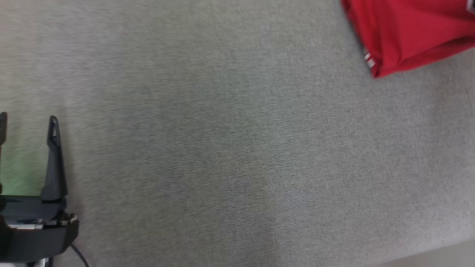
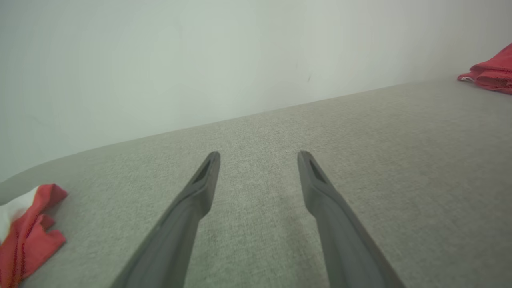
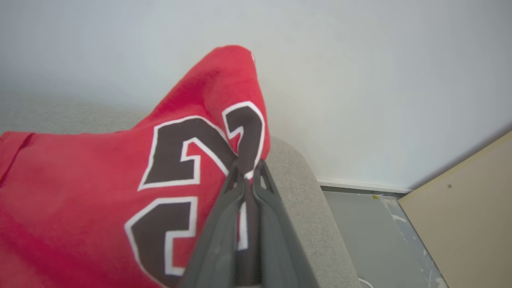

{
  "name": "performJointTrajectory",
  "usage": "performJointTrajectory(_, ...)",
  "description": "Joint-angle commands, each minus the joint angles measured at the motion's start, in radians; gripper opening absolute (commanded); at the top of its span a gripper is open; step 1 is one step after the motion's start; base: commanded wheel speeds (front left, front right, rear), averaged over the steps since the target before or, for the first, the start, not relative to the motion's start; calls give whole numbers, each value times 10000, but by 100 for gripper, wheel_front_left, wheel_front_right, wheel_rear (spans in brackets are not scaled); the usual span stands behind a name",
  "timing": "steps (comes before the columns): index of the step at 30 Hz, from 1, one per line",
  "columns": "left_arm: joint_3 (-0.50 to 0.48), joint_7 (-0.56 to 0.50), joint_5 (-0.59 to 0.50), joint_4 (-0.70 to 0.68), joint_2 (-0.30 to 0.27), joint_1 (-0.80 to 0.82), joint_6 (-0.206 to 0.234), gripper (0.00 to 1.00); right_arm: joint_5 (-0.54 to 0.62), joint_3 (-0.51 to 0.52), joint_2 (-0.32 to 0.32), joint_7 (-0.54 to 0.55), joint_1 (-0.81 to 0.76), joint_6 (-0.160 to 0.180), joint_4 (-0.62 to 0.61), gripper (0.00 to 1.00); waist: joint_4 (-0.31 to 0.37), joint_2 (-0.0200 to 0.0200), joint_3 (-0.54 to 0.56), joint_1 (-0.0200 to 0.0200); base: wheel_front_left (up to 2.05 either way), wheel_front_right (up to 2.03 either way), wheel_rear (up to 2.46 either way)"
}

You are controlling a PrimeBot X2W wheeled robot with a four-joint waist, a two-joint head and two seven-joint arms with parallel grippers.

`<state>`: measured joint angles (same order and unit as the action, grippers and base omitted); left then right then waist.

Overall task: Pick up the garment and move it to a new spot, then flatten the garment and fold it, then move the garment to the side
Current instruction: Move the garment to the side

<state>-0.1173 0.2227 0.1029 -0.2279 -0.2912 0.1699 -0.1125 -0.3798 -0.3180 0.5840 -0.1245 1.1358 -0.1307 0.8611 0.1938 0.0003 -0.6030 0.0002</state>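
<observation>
Fingers of your right gripper [image 3: 249, 168] are pressed together on a pinch of the red garment [image 3: 100, 168], right on the black, white-edged numeral at the centre of the right wrist view, and the cloth rises from that pinch into a peak toward the top of the frame. Fingers of your left gripper [image 2: 259, 156] stand wide apart with nothing between them, over bare grey fabric surface [image 2: 400, 160] in the middle of the left wrist view; in the head view that gripper [image 1: 26, 122] sits at the lower left. The garment [image 1: 408, 33] lies in the upper right corner of the head view, well apart from the left gripper, and shows as a red heap [image 2: 492, 70] at the far right edge of the left wrist view. Another red and white cloth [image 2: 28, 232] lies at the lower left of that view. I judge you are in a carrying step, most likely the last move, taking the folded garment to the side, though the numerals look bunched rather than spread flat. Next you need to set the garment down at the side, at the upper right of the head view, and let go. Watch the rounded edge of the surface [image 3: 296, 176] at the right of the right wrist view, with floor [image 3: 360, 224] below it.
</observation>
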Motion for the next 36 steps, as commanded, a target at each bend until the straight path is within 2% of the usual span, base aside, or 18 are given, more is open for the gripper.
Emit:
performJointTrajectory(1,-96,-57,18,-149,-118,-97,59,100,18,24,127,-31,271,4,44,0,655,-3,-685,-2,0,0,0)
performJointTrajectory(17,-200,-388,117,-703,-308,-401,186,100,579,-69,424,-172,1528,4,1307,0,601,-3,-921,-2,0,0,0)
performJointTrajectory(18,-216,-382,119,-713,-313,-413,210,100,645,-54,420,-199,1606,4,1417,19,588,-3,-922,-2,0,0,0)
performJointTrajectory(19,-225,-379,124,-726,-307,-432,232,100,699,-19,384,-204,1662,4,1537,76,577,-3,-920,-2,0,0,0)
performJointTrajectory(20,-229,-374,135,-734,-305,-448,240,100,765,19,361,-203,1716,4,1673,100,562,-3,-915,-2,0,0,0)
performJointTrajectory(29,-91,-154,278,-432,-89,-500,376,100,1205,223,214,-1014,1969,4,1889,100,361,-3,-473,-2,0,0,0)
performJointTrajectory(36,82,197,473,274,309,-551,480,100,1220,401,-36,-1354,1556,4,1131,100,-47,-3,712,-2,0,0,0)
